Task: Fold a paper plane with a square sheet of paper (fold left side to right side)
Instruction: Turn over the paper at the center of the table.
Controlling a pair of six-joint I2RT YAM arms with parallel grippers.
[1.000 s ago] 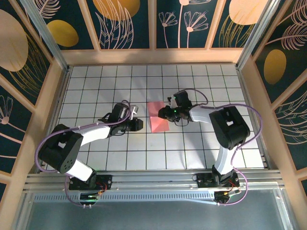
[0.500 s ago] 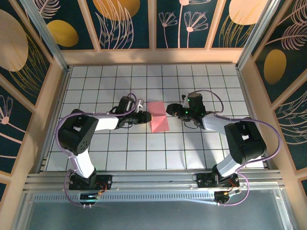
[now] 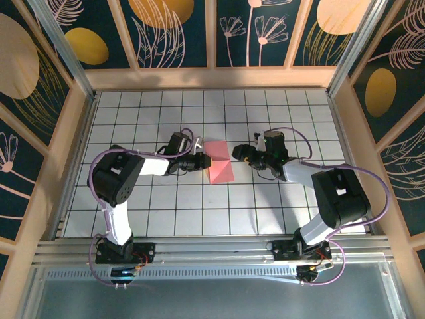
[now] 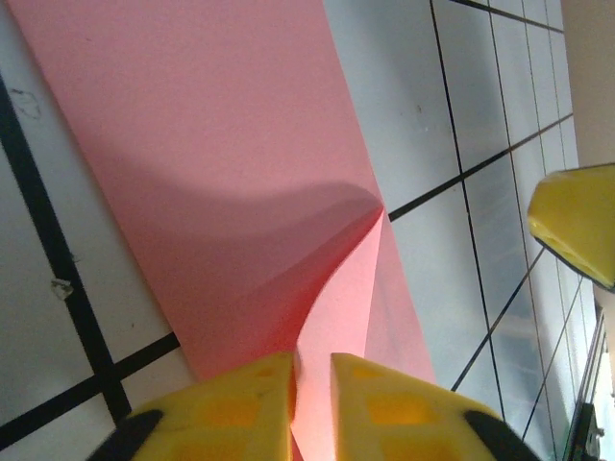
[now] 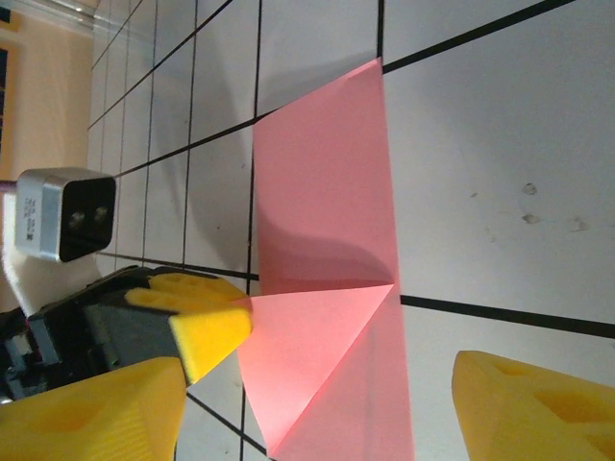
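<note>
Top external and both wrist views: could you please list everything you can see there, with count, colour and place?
square sheet of paper: one, salmon-pink, mid-table between the two grippers, with a triangular flap folded up.
table: one, white with a black grid, under everything.
wooden frame: one, light tan, around the table.
wall panels: several, dark blue with gold and pink plant drawings, behind and beside the table.
metal rail: one, silver, along the near edge, carrying the arm bases.
arms: two, white and black, with purple cables, reaching in from the near edge.
left gripper: one, yellow pads, shut on the paper's left flap.
right gripper: one, yellow pads, open, at the paper's right edge.
</note>
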